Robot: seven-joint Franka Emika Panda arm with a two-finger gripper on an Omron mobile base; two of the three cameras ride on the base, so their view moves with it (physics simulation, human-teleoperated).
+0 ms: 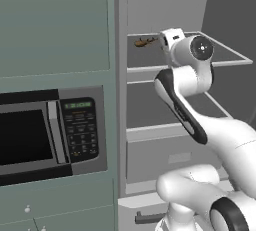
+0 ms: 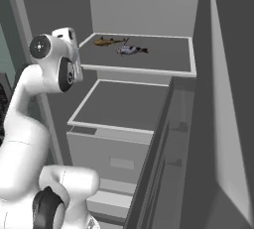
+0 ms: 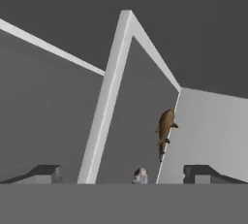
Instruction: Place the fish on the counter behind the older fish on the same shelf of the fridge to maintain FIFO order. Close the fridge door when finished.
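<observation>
I see the brown fish (image 2: 105,41) lying at the back of the fridge's upper shelf (image 2: 163,57), against the rear wall, with the grey older fish (image 2: 131,50) just in front of it at about 4 o'clock. My hand (image 3: 125,174) sits near the shelf's front left corner, fingers spread wide apart and holding nothing. The fridge door (image 2: 225,124) stands open at my 3 o'clock.

Black microwave (image 1: 47,136); grey-green cabinets (image 1: 55,22)

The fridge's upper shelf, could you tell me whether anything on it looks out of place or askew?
Nothing stands out. The brown fish lies flat toward the back of the shelf, with the grey fish in front of it, both apart from the open gripper. The fridge door is open.
</observation>
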